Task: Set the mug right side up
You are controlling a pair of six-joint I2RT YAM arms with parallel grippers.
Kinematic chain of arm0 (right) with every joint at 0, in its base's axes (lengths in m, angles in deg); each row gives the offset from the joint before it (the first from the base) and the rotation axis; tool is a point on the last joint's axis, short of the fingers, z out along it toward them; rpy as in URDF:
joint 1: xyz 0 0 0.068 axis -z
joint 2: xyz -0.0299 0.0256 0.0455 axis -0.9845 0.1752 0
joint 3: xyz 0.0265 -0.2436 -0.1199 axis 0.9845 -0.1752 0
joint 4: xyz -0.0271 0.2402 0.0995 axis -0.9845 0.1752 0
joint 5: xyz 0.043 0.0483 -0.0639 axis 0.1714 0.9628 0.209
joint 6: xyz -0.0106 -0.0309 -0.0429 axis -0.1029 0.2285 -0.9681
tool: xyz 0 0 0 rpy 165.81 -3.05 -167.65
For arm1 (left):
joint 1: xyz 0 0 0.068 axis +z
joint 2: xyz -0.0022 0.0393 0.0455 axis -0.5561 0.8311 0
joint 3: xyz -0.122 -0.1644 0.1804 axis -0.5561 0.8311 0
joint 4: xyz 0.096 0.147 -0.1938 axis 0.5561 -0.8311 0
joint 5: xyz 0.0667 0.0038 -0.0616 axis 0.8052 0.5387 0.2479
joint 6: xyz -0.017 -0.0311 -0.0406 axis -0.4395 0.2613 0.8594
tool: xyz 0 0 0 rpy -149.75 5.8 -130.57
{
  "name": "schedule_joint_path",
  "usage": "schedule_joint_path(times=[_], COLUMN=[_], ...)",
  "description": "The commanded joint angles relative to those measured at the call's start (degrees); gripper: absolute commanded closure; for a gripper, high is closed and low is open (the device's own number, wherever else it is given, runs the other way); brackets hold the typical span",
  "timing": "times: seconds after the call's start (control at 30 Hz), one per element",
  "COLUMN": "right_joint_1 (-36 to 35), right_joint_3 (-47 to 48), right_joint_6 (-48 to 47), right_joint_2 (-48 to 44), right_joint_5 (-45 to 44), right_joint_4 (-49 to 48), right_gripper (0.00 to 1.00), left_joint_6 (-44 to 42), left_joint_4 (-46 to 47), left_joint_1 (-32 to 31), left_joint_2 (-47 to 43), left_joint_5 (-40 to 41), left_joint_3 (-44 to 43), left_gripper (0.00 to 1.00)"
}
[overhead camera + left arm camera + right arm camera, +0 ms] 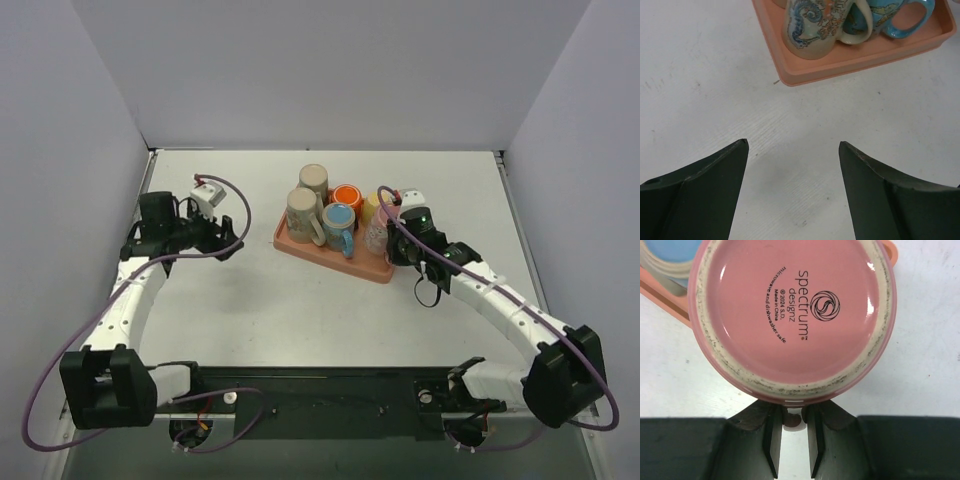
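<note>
Pink mug (790,315), base up at the tray (850,62) edge, sat clenched in the right fingers (771,440), while the left fingers (705,195) hung released above the counter (700,75).

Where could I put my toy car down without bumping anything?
The biggest bare patch of table lies between the tray and the black base plate. There is room too left of the tray, below the open left gripper, and behind the tray. The tray itself is packed with mugs, and the right gripper grips the pink mug there.

walls (340,70): plain pale grey, three sides | table (300,310): white, scuffed top | light: even, soft shadows
</note>
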Motion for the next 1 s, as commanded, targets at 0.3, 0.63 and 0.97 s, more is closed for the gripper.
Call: schedule_joint_path(times=[0.3, 0.63, 0.97], right_joint_1=[1.5, -5.5, -17.1], right_joint_3=[7.5, 13.8, 17.6], right_joint_6=[23.4, 31.2, 32.7], right_joint_2=[-12.3, -14.4, -12.9], right_joint_5=[15.6, 18.3, 15.5], right_joint_4=[-1.1, -0.6, -4.9], right_gripper=[1.00, 1.00, 1.00], left_joint_6=[-14.5, -36.2, -59.4], left_joint_4=[-2.3, -18.1, -26.4], left_joint_1=[-23.3, -22.0, -18.8], left_joint_2=[-5.2, -12.4, -14.4], left_joint_5=[11.0, 23.5, 12.8], left_joint_3=[-13.0, -21.0, -29.0], left_gripper=[0.18, 0.29, 0.10])
